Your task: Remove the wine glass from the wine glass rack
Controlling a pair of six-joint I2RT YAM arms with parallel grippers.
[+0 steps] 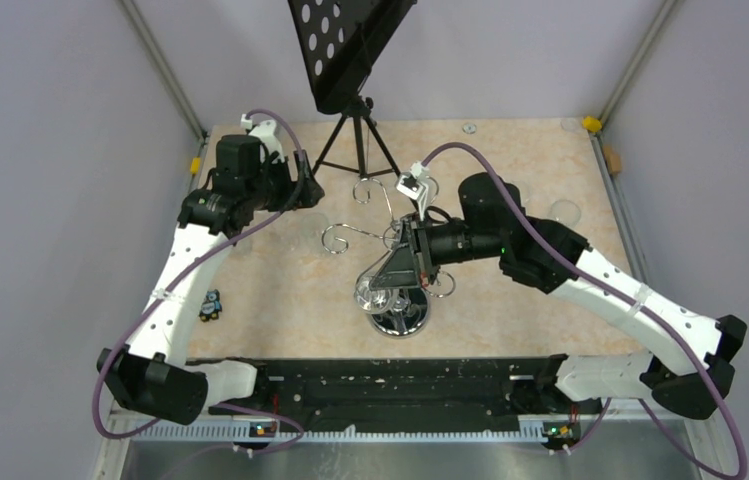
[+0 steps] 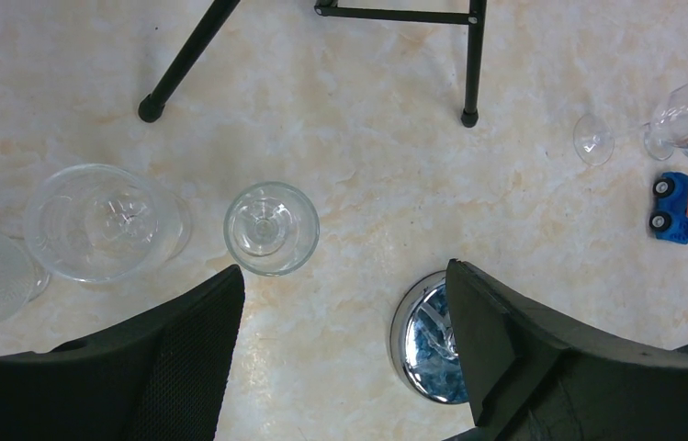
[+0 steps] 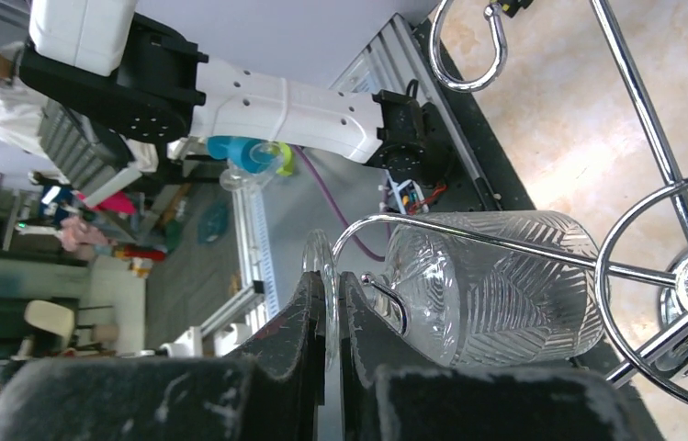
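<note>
Pinches foot of wine glass (image 3: 491, 289), hung on a scroll arm of wine glass rack (image 1: 398, 322), with right gripper (image 3: 326, 292) narrowed onto it for sliding it off; holds left gripper (image 2: 344, 276) wide, empty, aside over other glasses (image 2: 271, 228).

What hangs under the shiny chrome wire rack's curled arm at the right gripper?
A clear cut-pattern wine glass, foot clamped in the right gripper; fingers hide most of its stem.
</note>
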